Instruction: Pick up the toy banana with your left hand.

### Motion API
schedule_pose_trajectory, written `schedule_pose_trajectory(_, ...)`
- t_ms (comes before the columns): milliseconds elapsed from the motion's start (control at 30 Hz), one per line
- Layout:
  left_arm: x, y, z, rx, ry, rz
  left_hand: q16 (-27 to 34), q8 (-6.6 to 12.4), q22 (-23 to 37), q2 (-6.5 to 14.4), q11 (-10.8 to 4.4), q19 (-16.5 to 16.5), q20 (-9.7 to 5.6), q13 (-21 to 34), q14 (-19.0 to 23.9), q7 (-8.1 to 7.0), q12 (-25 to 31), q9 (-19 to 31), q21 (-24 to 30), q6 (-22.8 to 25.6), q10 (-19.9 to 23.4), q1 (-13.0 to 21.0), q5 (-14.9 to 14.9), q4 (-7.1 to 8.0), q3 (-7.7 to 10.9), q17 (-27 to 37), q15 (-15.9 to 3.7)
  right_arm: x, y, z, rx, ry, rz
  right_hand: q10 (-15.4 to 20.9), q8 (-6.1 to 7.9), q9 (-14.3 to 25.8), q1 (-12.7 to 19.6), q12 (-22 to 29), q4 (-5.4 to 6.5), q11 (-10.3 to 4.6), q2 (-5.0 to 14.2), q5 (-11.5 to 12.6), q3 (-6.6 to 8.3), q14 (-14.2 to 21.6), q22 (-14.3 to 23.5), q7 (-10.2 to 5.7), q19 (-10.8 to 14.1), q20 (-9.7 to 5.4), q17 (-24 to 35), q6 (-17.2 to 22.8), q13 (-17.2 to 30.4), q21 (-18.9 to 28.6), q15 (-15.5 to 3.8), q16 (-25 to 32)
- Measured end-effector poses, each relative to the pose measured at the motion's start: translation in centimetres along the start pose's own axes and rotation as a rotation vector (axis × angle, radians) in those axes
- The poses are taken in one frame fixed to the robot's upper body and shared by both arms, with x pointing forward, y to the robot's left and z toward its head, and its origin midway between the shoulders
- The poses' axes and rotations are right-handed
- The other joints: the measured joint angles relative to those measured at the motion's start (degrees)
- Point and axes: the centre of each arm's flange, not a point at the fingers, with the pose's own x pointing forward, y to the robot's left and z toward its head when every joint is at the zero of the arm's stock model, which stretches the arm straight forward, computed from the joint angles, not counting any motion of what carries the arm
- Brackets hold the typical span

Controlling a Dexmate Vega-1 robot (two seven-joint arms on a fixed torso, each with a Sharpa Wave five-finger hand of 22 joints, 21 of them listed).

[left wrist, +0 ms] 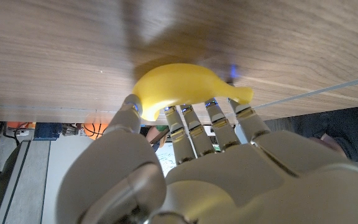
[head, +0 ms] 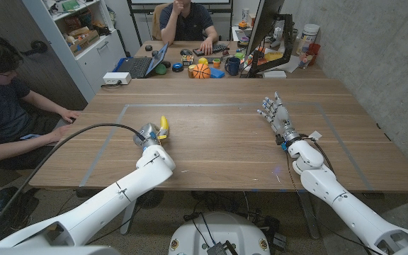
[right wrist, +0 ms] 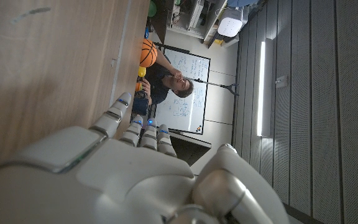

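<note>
The yellow toy banana [head: 163, 127] is at the left middle of the wooden table [head: 218, 142], sticking out past my left hand [head: 149, 136]. In the left wrist view the thumb and fingertips [left wrist: 194, 127] close on the banana [left wrist: 185, 86], which casts a soft shadow on the wood. I cannot tell whether it still touches the table. My right hand [head: 276, 117] hovers above the right side of the table with its fingers apart and nothing in it, far from the banana.
A person [head: 6, 106] sits at the table's left edge with a forearm on the wood. Another person [head: 186, 21] sits behind the far desk, which carries a laptop [head: 144, 64], a toy basketball [head: 200, 71] and a blue mug [head: 232, 66]. Grey tape lines [head: 211, 106] mark a rectangle on the table.
</note>
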Motion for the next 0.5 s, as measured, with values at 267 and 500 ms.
schedule_pose_trajectory(267,-0.3,0.3,0.0,-0.007,-0.008,0.019,0.0,0.03,0.0,0.2,0.17,0.0,0.00,0.0,0.0,0.31,0.0,0.0,0.0,0.3,0.4,0.3,0.0,0.08,0.09,0.0,0.00,-0.4,0.0,0.0,0.001,0.000,-0.001,0.0,0.00,0.0,0.0,0.0,0.00,0.00,0.00,0.0,0.00,-0.1,0.0,0.00,0.0,0.00,0.0,0.0,0.0,0.0,0.07,0.0)
schedule_pose_trajectory(500,-0.5,0.9,0.3,-0.015,-0.024,0.041,0.0,0.03,0.0,0.4,0.17,0.0,0.01,0.0,0.0,0.30,0.0,0.0,0.0,0.3,0.4,0.8,-0.1,0.08,0.09,0.0,0.00,-0.8,0.0,-0.1,0.004,0.003,-0.004,0.0,0.00,0.0,0.0,0.0,0.00,0.00,0.00,0.0,0.00,-0.1,0.0,0.00,0.0,0.00,0.0,0.0,0.0,0.0,0.06,0.0)
